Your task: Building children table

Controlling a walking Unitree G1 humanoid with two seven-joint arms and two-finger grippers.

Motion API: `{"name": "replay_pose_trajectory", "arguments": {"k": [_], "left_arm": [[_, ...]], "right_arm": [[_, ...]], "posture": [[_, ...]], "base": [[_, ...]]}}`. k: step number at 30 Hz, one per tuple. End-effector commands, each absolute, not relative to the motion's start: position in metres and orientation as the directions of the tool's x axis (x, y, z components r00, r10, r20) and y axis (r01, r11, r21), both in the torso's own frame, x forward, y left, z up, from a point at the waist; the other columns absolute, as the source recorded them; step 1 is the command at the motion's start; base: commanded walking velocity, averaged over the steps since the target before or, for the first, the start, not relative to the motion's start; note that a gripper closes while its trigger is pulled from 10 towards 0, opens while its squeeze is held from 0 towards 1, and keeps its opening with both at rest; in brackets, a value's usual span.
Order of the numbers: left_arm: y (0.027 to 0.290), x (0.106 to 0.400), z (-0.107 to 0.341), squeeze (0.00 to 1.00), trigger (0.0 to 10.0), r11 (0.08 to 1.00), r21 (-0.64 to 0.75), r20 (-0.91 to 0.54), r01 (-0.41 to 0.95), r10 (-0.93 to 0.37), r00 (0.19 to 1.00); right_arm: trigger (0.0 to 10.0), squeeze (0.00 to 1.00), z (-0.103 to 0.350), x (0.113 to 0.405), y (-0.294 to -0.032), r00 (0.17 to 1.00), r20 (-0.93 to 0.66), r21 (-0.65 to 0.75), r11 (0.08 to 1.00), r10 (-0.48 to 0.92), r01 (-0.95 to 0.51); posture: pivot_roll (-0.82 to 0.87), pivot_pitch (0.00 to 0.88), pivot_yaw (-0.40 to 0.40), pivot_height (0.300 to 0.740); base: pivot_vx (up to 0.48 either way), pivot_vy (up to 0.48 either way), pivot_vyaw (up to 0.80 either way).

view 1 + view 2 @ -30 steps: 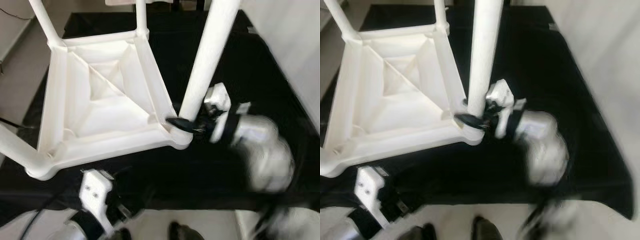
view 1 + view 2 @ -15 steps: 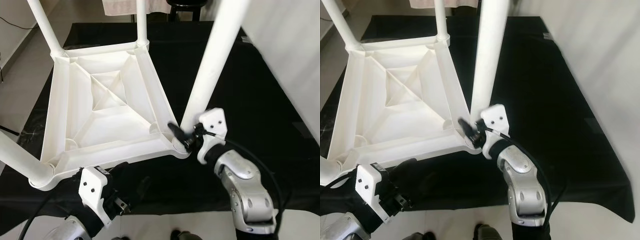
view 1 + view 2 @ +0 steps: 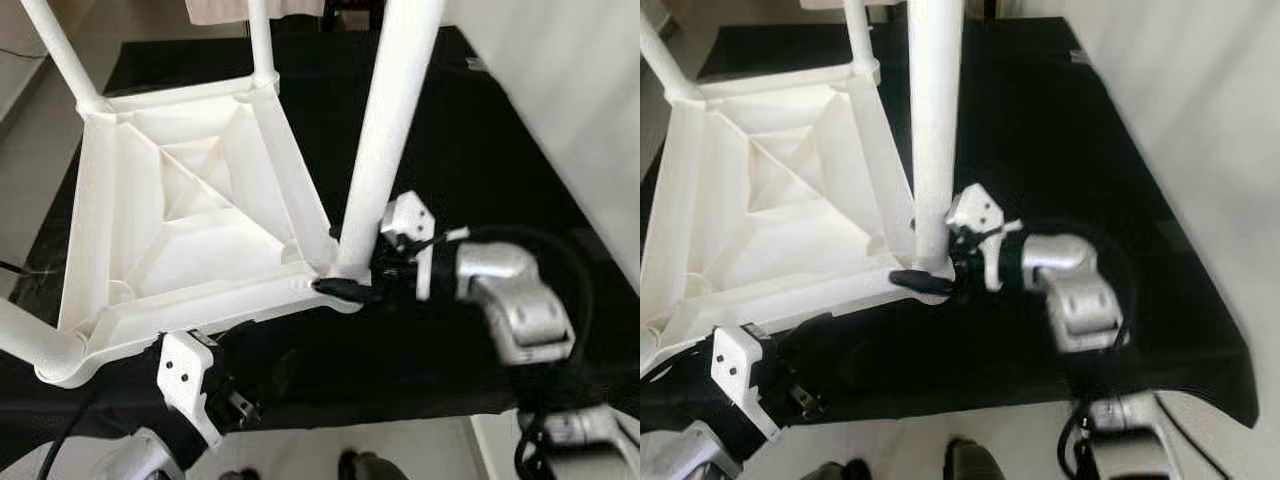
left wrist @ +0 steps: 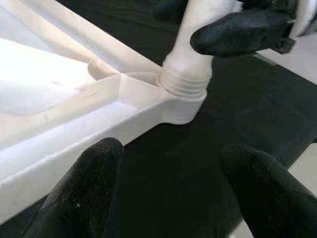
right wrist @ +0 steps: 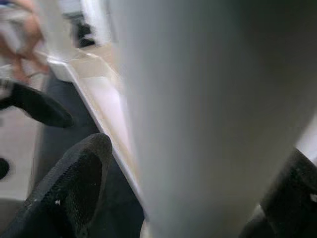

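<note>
A white plastic children's table (image 3: pixel 190 220) lies upside down on a black cloth (image 3: pixel 470 150), its legs pointing up. My right gripper (image 3: pixel 345 265) reaches in from the right and is open around the near-right leg (image 3: pixel 385 130) just above its base. One black finger (image 3: pixel 345 290) lies across the front of the leg; in the right wrist view the fingers (image 5: pixel 81 168) sit on both sides of it. The leg's threaded end (image 4: pixel 185 82) sits in the corner socket. My left gripper (image 4: pixel 171 153) hangs open by the table's front edge, holding nothing.
Three more legs stand up at the far-left corner (image 3: pixel 60 55), the far-right corner (image 3: pixel 258 40) and the near-left corner (image 3: pixel 25 340). A pale wall (image 3: pixel 560 90) runs along the right side of the cloth. Light floor (image 3: pixel 30 170) lies to the left.
My right forearm has swung from in front of the corner round to its right, with the gripper still at the leg's base. The left gripper has stayed put. The camera has shifted slightly.
</note>
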State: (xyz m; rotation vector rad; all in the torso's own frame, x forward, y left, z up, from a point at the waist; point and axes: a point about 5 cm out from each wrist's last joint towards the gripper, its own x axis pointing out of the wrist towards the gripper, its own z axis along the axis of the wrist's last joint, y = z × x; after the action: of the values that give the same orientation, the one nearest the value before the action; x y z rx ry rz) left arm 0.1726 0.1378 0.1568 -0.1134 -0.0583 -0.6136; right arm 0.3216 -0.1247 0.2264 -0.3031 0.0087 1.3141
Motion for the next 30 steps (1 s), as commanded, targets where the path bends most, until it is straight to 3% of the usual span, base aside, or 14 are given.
{"name": "replay_pose_trajectory", "arguments": {"k": [1, 4, 5, 13, 19, 21, 22, 23, 24, 25, 26, 27, 28, 30], "left_arm": [[0.136, 0.17, 0.153, 0.0, 10.0, 0.807, -0.106, 0.077, 0.582, -0.576, 0.813], [0.135, 0.17, 0.152, 0.0, 10.0, 0.805, -0.108, 0.079, 0.583, -0.578, 0.812], [0.135, 0.17, 0.152, 0.0, 10.0, 0.804, -0.109, 0.078, 0.584, -0.579, 0.812], [0.133, 0.169, 0.152, 0.0, 10.0, 0.8, -0.111, 0.079, 0.59, -0.584, 0.808], [0.132, 0.17, 0.153, 0.0, 10.0, 0.799, -0.112, 0.085, 0.591, -0.584, 0.807], [0.132, 0.17, 0.153, 0.0, 10.0, 0.8, -0.112, 0.088, 0.59, -0.583, 0.808], [0.132, 0.17, 0.153, 0.0, 10.0, 0.8, -0.112, 0.088, 0.59, -0.583, 0.808], [0.133, 0.17, 0.153, 0.0, 10.0, 0.801, -0.111, 0.089, 0.588, -0.582, 0.809], [0.133, 0.17, 0.153, 0.0, 10.0, 0.801, -0.111, 0.089, 0.588, -0.582, 0.809], [0.135, 0.17, 0.153, 0.0, 10.0, 0.803, -0.109, 0.089, 0.586, -0.58, 0.81], [0.135, 0.17, 0.153, 0.0, 10.0, 0.803, -0.109, 0.089, 0.586, -0.58, 0.81], [0.137, 0.171, 0.154, 0.0, 10.0, 0.804, -0.107, 0.09, 0.585, -0.578, 0.811], [0.138, 0.173, 0.153, 0.0, 10.0, 0.803, -0.106, 0.088, 0.586, -0.58, 0.81], [0.138, 0.173, 0.153, 0.0, 10.0, 0.803, -0.106, 0.088, 0.586, -0.58, 0.81]], "right_arm": [[10.0, 0.0, 0.217, 0.325, -0.119, 0.15, -0.24, -0.191, 0.104, 0.959, -0.976], [9.5, 0.0, 0.218, 0.335, -0.117, 0.132, -0.283, -0.207, 0.073, 0.95, -0.976], [0.4, 0.0, 0.222, 0.34, -0.115, 0.126, -0.263, -0.198, 0.074, 0.957, -0.977], [0.0, 0.0, 0.231, 0.35, -0.117, 0.064, -0.254, -0.18, 0.018, 0.965, -0.983], [0.0, 0.0, 0.231, 0.347, -0.13, 0.104, -0.249, -0.204, 0.053, 0.963, -0.978], [0.0, 0.0, 0.223, 0.336, -0.137, 0.239, -0.196, -0.21, 0.197, 0.951, -0.958], [0.0, 0.0, 0.223, 0.336, -0.137, 0.239, -0.196, -0.21, 0.197, 0.951, -0.958], [0.0, 0.0, 0.208, 0.334, -0.129, 0.468, -0.122, -0.165, 0.447, 0.875, -0.879], [0.0, 0.0, 0.208, 0.334, -0.129, 0.468, -0.122, -0.165, 0.447, 0.875, -0.879], [0.0, 0.0, 0.179, 0.32, -0.127, 0.776, -0.12, -0.05, 0.777, 0.619, -0.628], [0.0, 0.0, 0.179, 0.32, -0.127, 0.776, -0.12, -0.05, 0.777, 0.619, -0.628], [0.0, 0.0, 0.147, 0.287, -0.129, 0.874, -0.217, -0.034, 0.891, 0.436, -0.453], [0.0, 0.0, 0.136, 0.268, -0.133, 0.904, -0.25, -0.045, 0.929, 0.347, -0.368], [0.0, 0.0, 0.136, 0.268, -0.133, 0.904, -0.25, -0.045, 0.929, 0.347, -0.368]], "posture": [[-0.18, 0.21, -0.036, 0.74], [-0.17, 0.212, -0.035, 0.74], [-0.17, 0.212, -0.034, 0.74], [-0.17, 0.213, -0.037, 0.74], [-0.18, 0.215, -0.046, 0.74], [-0.19, 0.218, -0.062, 0.74], [-0.19, 0.218, -0.062, 0.74], [-0.19, 0.222, -0.07, 0.74], [-0.19, 0.222, -0.07, 0.74], [-0.21, 0.226, -0.066, 0.74], [-0.21, 0.226, -0.066, 0.74], [-0.22, 0.237, -0.048, 0.74], [-0.23, 0.224, -0.039, 0.74], [-0.23, 0.224, -0.039, 0.74]], "base": [[0.0, 0.0, 0.0], [0.0, 0.0, 0.0], [0.0, 0.0, 0.0], [0.0, 0.0, 0.0], [0.0, 0.0, 0.0], [0.0, 0.0, 0.0], [0.0, 0.0, 0.0], [0.0, 0.0, 0.0], [0.0, 0.0, 0.0], [0.0, 0.0, 0.0], [0.0, 0.0, 0.0], [0.0, 0.0, 0.0], [0.0, 0.0, 0.0], [0.0, 0.0, 0.0]]}}
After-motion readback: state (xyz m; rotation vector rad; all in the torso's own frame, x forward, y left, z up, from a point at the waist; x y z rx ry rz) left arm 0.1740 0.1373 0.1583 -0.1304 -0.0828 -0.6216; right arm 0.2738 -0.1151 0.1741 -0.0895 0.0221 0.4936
